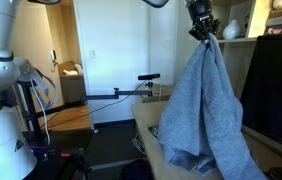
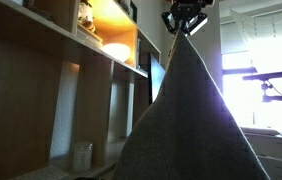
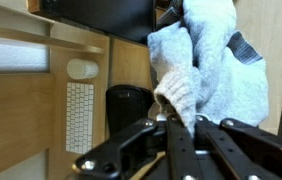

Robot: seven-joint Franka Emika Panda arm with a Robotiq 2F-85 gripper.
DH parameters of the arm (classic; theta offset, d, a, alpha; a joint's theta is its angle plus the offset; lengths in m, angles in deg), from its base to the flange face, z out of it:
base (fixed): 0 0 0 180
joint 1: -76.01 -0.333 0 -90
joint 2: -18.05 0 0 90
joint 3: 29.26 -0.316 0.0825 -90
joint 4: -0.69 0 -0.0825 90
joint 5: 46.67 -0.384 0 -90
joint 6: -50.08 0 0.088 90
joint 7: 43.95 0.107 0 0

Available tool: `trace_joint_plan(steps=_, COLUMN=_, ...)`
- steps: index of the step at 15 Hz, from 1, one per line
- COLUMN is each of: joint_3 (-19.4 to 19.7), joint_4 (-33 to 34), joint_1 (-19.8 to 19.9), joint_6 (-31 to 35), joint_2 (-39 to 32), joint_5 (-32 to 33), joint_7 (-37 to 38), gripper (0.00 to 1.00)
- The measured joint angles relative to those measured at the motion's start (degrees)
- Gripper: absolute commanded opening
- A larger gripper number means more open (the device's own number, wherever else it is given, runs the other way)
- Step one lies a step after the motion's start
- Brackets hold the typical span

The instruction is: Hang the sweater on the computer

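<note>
- Light wooden desk (image 1: 149, 120): carries the work area; it is seen under the hanging cloth's lower end in an exterior view.
- Large flat black rectangular monitor with a dark screen (image 1: 273, 85): stands upright at the picture-right edge in an exterior view. In the wrist view it shows as a black band (image 3: 101, 10) at the top, beyond the desk items. Nothing is draped on it, so the hang is not yet done.
- Large soft grey-blue knit sweater (image 1: 209, 105): is carried in the air, pinched at one bunched point at its top. Long axis vertical, with the bulk spreading out below the pinch. In an exterior view it fills the frame as a dark cone (image 2: 186, 115).
- Key relation: the monitor lies sideways from the pinch point, and its top edge is judged to be about level with the fingers. Nearly all of the cloth hangs below that edge. A lift and then a sideways carry over the edge are judged to be needed. The depth offset between cloth and screen cannot be told.
- Black Robotiq gripper (image 1: 203, 32): fingers are clamped tight on the sweater's bunched top, pointing down.
- White flat keyboard (image 3: 79, 115): lies on the desk, well clear of the cloth in the wrist view; not involved.
</note>
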Motion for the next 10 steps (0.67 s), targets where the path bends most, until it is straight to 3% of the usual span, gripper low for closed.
trace_joint_plan(steps=10, joint_3=0.52, joint_4=0.67, joint_1=0.01, joint_6=-0.09, joint_2=-0.90, joint_5=0.23, joint_7=0.13, gripper=0.03)
